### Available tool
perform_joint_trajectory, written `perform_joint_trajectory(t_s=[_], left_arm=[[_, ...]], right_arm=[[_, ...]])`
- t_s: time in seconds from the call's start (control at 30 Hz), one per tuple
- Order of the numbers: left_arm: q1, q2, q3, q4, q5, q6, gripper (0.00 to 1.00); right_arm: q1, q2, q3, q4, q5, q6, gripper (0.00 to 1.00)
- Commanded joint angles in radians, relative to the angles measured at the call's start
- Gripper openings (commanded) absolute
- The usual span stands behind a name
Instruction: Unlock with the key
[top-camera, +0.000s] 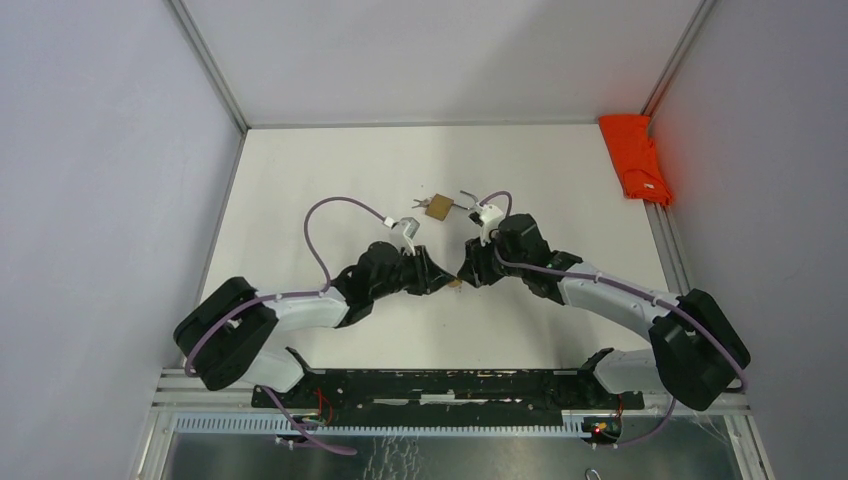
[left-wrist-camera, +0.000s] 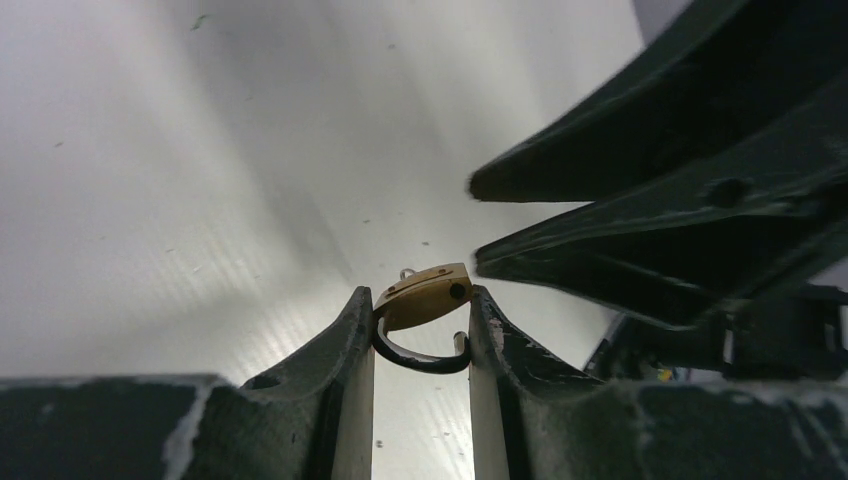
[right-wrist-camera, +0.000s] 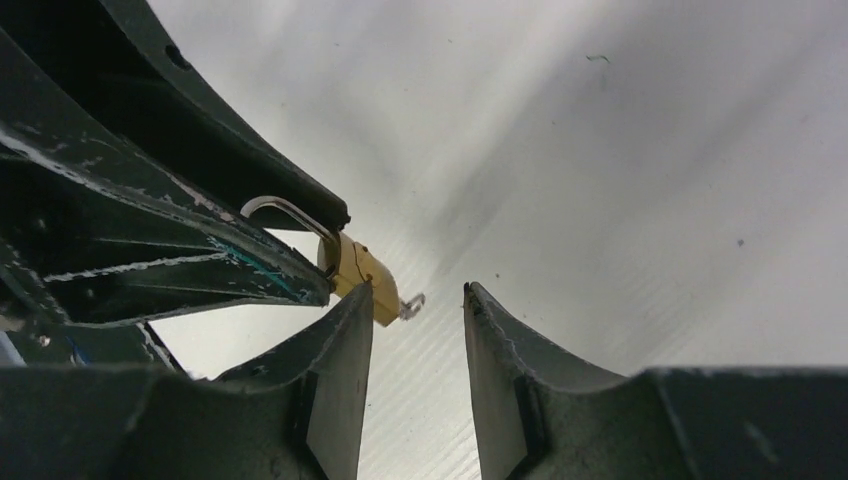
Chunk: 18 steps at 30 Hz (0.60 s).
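A small brass padlock is held above the table with my left gripper shut on its body. Its dark shackle hangs toward the camera, one end standing free of the body. A small silver key end sticks out of the padlock's far side. My right gripper is open with nothing between its fingers, its left fingertip just beside the padlock and key. In the top view the two grippers meet tip to tip at mid-table, with the padlock between them.
A second brass piece with silver metal bits beside it lies on the white table just behind the grippers. An orange cloth lies at the back right against the wall. Grey walls enclose the table on three sides.
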Motion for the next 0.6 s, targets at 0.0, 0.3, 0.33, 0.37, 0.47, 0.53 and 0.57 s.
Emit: perform_joint_trajectory(t_s=[0.0,0.3,0.33,0.37,0.47,0.53,0.57], left_arm=[[0.015,-0.092,0.062,0.024,0.108,0.048,0.02],[0.018,-0.205,0.115,-0.145,0.132,0.115,0.02],[0.021,-0.212,0.119,-0.159,0.125,0.124,0.02],[0.022,-0.217,0.123,-0.169,0.119,0.129,0.02],[0.028,-0.222,0.134,-0.178,0.12,0.135,0.02],[0.028,-0.219,0.146,-0.187,0.124,0.14,0.02],[0.027,-0.217,0.152,-0.193,0.122,0.144,0.02]], right_arm=[[-0.004,-0.044,-0.037,0.161,-0.105,-0.072,0.44],[-0.005,-0.186,-0.079,0.201,-0.113,-0.083,0.43],[-0.004,-0.219,-0.086,0.197,-0.115,-0.091,0.44],[-0.004,-0.246,-0.092,0.197,-0.13,-0.099,0.44],[-0.003,-0.295,-0.107,0.19,-0.18,-0.122,0.45],[-0.003,-0.31,-0.108,0.177,-0.181,-0.13,0.45],[-0.003,-0.323,-0.119,0.185,-0.183,-0.126,0.45]])
